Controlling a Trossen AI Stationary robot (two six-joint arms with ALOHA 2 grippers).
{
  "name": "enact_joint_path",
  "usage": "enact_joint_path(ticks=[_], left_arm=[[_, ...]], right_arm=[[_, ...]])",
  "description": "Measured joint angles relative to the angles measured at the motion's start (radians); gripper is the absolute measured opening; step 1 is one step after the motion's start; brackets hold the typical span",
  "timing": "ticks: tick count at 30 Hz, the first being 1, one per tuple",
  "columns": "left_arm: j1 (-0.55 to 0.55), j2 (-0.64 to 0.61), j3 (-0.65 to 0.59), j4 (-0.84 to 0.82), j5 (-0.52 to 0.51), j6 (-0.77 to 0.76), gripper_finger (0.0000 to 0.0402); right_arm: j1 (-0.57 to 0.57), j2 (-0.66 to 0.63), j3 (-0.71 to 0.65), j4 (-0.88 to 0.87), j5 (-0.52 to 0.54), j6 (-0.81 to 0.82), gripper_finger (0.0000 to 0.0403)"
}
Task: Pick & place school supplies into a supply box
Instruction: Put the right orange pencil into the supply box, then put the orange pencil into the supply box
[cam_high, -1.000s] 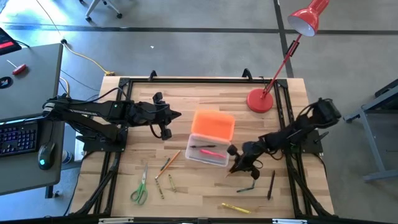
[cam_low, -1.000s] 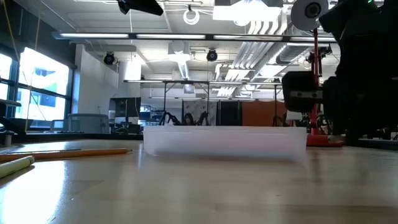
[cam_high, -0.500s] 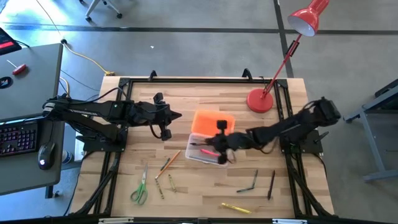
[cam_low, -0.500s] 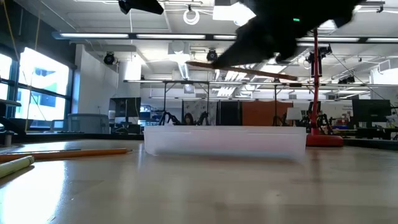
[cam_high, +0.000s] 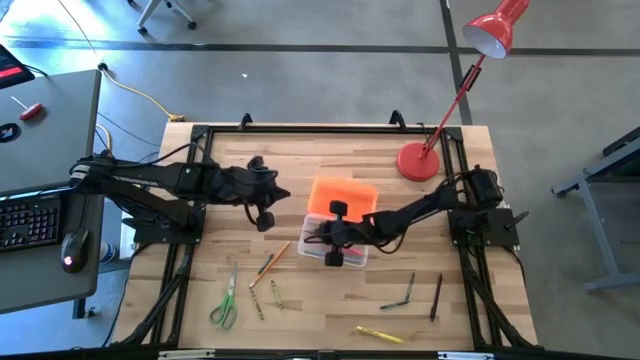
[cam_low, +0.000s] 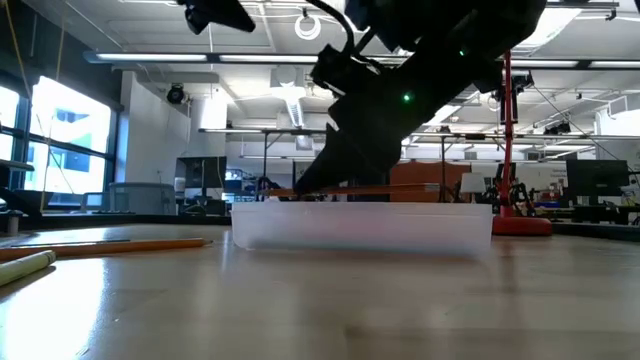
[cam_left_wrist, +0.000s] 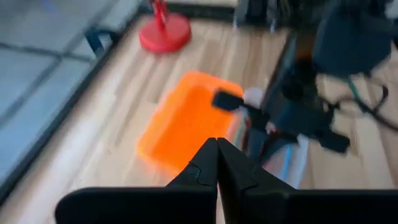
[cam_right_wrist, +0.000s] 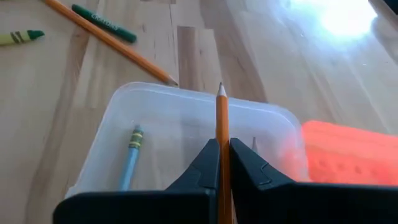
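The supply box (cam_high: 345, 250) is a clear case in the middle of the table, and its orange lid (cam_high: 343, 198) lies on its far side. Pens lie in it, among them a blue one (cam_right_wrist: 130, 155). My right gripper (cam_high: 320, 238) reaches over the box from the table's right, shut on an orange pencil (cam_right_wrist: 221, 124). My left gripper (cam_high: 266, 203) is shut and empty, above the table left of the lid. Green-handled scissors (cam_high: 225, 300) and more pencils (cam_high: 270, 265) lie flat at the near left. My right gripper pinches the orange pencil's shaft (cam_right_wrist: 222, 149) between its two fingers. The pencil lies along the fingers, and its sharpened tip (cam_right_wrist: 221, 91) sticks out ahead toward the table's left. In the low view the pencil (cam_low: 380, 187) is about level, just above the box's rim.
A red lamp base (cam_high: 418, 162) stands at the far right, its stem leaning off the table. Grey pens (cam_high: 400, 295), a dark pen (cam_high: 436, 297) and a yellow one (cam_high: 380, 333) lie at the near right. An orange pencil (cam_right_wrist: 112, 40) and a green crayon (cam_right_wrist: 102, 22) lie left of the box.
My right gripper has lifted the orange pencil off the table at the near right and carried it toward the table's left, over the box. It has then come down, and the pencil has gone from tilted high above the box to level just above its rim.
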Motion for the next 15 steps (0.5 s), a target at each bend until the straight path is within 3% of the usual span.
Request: enact_joint_path(ticks=[8,15], left_arm=[[-0.014,0.0,0.0,-0.134,0.113,-0.154,0.005],[-0.127,0.0,-0.051,-0.194,0.133,-0.385,0.0038]], right_arm=[[0.0,-0.005,-0.014,-0.035,-0.058,0.041,0.0026],[0.0,-0.006,-0.014,-0.072,-0.003,0.039,0.0056]])
